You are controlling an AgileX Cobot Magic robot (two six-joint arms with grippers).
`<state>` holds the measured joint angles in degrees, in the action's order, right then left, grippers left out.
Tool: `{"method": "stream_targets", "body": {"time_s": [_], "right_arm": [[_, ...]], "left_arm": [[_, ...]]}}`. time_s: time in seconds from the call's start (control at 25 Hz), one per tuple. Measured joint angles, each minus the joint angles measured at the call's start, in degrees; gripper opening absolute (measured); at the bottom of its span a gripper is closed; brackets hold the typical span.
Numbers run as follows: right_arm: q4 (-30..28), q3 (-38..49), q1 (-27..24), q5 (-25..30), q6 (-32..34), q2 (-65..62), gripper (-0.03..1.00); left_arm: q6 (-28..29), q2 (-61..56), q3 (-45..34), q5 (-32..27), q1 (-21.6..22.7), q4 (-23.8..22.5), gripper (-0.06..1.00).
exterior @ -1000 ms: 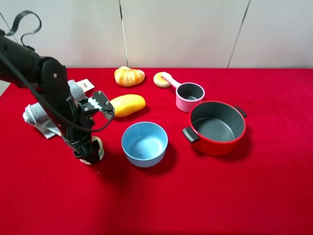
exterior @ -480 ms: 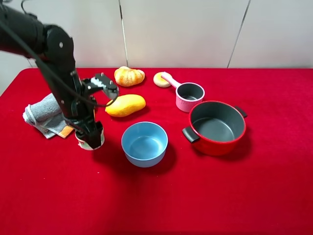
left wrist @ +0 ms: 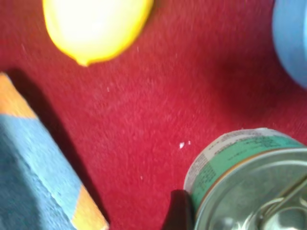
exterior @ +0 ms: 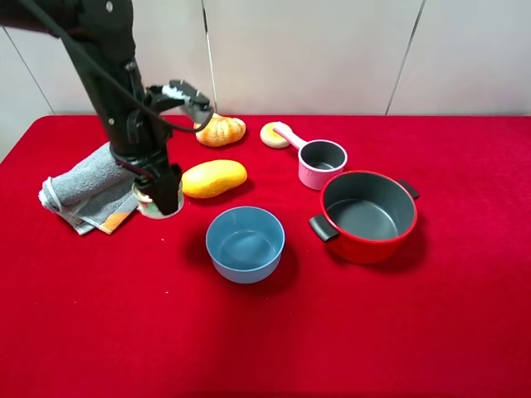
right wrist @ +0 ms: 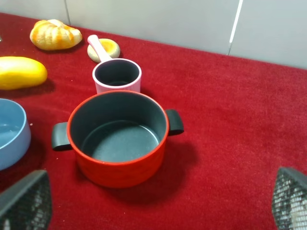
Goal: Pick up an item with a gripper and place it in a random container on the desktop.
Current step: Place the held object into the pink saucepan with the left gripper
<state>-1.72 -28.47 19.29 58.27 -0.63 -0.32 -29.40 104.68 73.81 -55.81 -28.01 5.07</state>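
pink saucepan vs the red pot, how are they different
The pink saucepan is clearly smaller than the red pot. The saucepan has one long pink handle; the pot has two short black side handles. The saucepan stands behind the pot, nearer the wall. Both are dark grey inside, empty and upright on the red cloth.

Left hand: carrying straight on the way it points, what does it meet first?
Likely bare red cloth: the left hand points down, shut on the tin can, between towel and mango; a little above the table.
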Motion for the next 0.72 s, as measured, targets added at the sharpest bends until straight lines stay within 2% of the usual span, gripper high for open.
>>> {"method": "stream_targets", "body": {"time_s": [0.72], "right_arm": [[0.0, 0.0, 0.0, 0.0, 0.0, 0.0, 0.69]], "left_arm": [[-0.2, 13.9, 25.2, -10.7, -7.4, 0.0, 0.64]]}}
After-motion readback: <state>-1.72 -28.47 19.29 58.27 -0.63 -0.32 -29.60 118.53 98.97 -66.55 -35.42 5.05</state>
